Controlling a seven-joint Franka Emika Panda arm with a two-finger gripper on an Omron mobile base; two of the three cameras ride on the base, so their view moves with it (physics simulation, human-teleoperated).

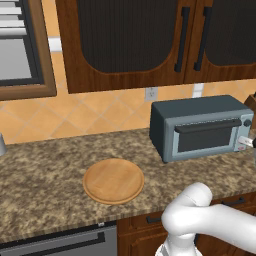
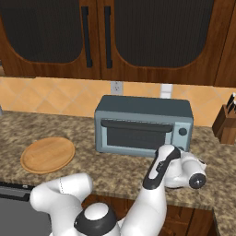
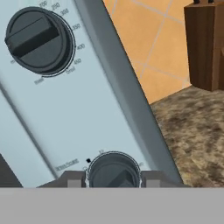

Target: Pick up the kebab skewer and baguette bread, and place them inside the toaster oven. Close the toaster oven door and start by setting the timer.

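The toaster oven sits mid-frame in the right base view with the toaster oven door shut, and the wooden board at lower left is bare, so loading and closing look done and only the timer remains; skewer and bread are presumably inside, hidden behind the dark glass. The hand view adds what the base views lack: the gripper, at bottom centre, has its fingers spread open on either side of the lower knob, with the upper knob at upper left and a knife block at upper right.
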